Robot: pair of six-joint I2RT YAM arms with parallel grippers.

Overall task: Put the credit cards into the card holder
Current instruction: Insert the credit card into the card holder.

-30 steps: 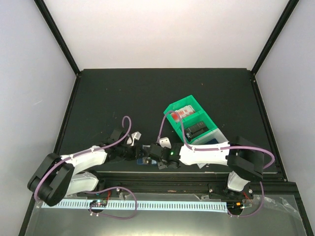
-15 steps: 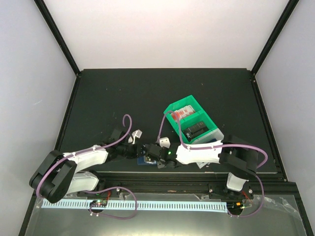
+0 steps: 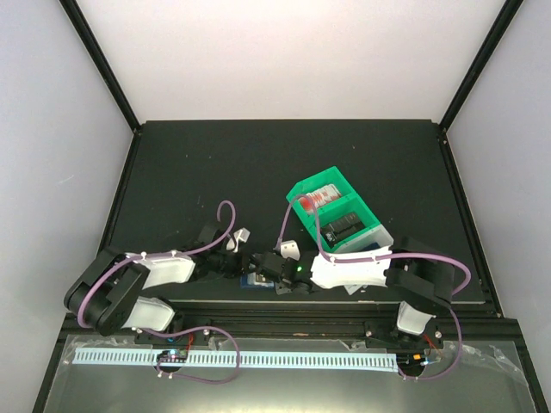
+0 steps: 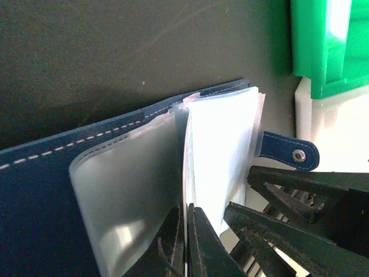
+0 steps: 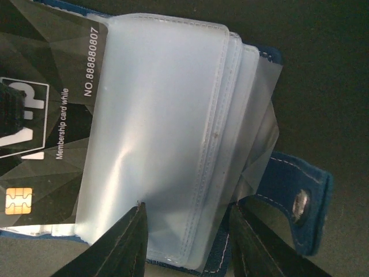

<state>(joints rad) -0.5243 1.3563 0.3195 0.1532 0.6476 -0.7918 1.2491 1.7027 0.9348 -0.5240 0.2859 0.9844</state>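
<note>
The card holder (image 3: pixel 250 281) lies open at the table's near edge, its navy cover (image 4: pixel 34 190) flat and its clear sleeves (image 4: pixel 219 150) fanned up. My left gripper (image 4: pixel 186 231) is shut on one clear sleeve. My right gripper (image 5: pixel 187 231) is open, one finger on each side of the sleeve stack (image 5: pixel 167 133). A credit card (image 5: pixel 46 115) with a gold chip and a printed number looks dark here. It lies at the left with a sleeve over its right part. The snap strap (image 5: pixel 300 202) sticks out to the right. In the top view both grippers (image 3: pixel 239 265) (image 3: pixel 260 271) meet over the holder.
A green bin (image 3: pixel 310 194) with red-and-white items and a black item stands just behind the right arm. A white bin (image 3: pixel 379 237) adjoins it. Both bins (image 4: pixel 323 46) (image 4: pixel 334 127) are close to the holder's right side. The table's front rail runs right below the grippers.
My right gripper's fingers have narrowed a little and that arm has edged left. The left arm's elbow has shifted right and up while its gripper stays shut on the sleeve.
</note>
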